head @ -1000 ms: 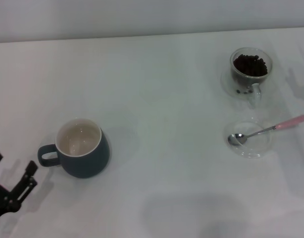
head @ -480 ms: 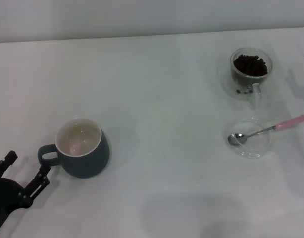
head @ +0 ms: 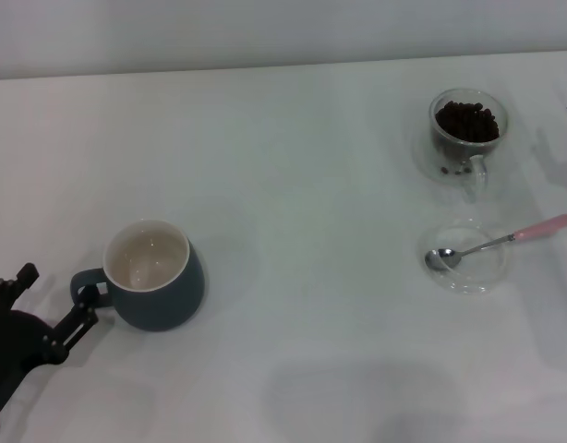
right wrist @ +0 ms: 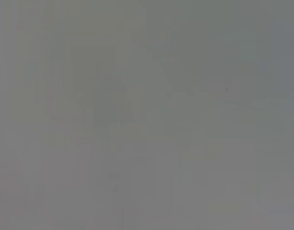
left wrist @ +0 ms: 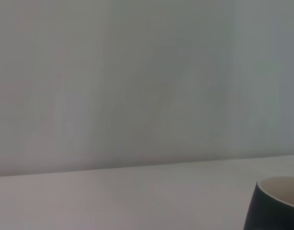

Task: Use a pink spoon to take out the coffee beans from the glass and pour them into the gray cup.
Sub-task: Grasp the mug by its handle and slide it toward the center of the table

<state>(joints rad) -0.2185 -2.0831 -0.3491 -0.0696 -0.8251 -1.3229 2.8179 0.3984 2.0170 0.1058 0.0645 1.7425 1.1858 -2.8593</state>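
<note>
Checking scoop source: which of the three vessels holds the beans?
The small clear glass cup with a handle, far right; dark coffee beans fill it. The blue-gray ceramic mug is empty, and the flat glass dish holds only the pink-handled spoon.

No text, label, brand, number or sign can be read on anything in these views.

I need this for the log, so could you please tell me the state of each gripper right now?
Left gripper: open, holding nothing, beside the gray cup at its handle.
Right gripper: only a dark sliver at the head view's right edge; cannot be told.
</note>
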